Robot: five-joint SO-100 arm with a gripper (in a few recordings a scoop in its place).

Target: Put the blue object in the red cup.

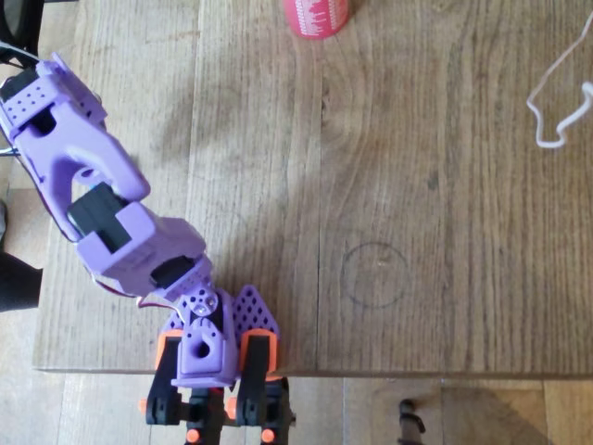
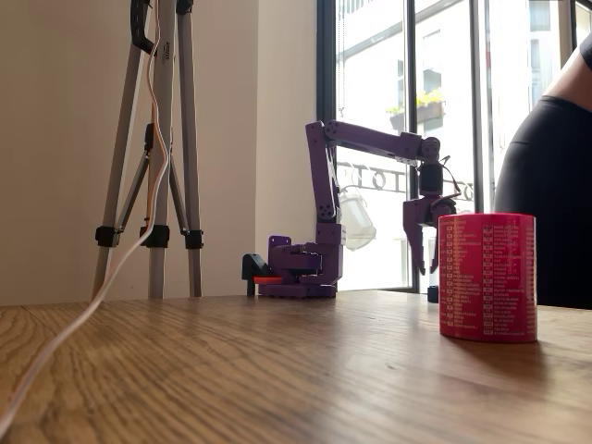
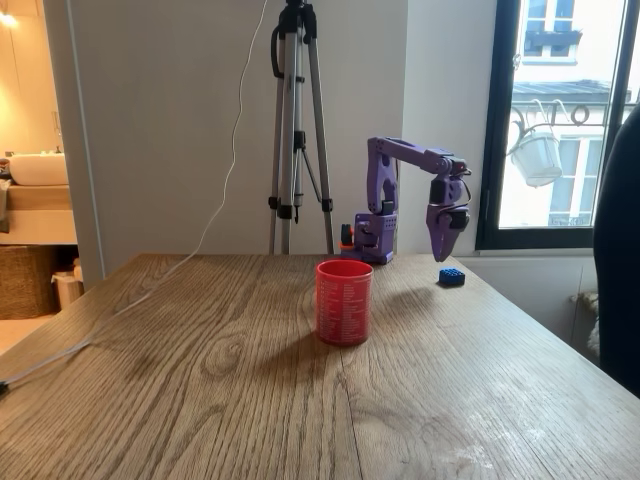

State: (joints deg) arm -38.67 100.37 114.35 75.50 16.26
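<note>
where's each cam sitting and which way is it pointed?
Overhead view: above the table, looking straight down; arm at left, base at the bottom edge, cup at the top edge.
A fixed view: at tabletop height near the cup, facing the arm and windows; gripper hangs jaws down.
Another fixed view: higher, at the table's far end, facing the arm; brick lies below the gripper.
Shared: both fixed views face the arm across the cup.

Your purple arm is reaching out from its base with the upper link running roughly level, and the wrist is bending so the hand is pointing straight down. It is hanging in the air; the fingers look nearly closed, though that is hard to judge.
</note>
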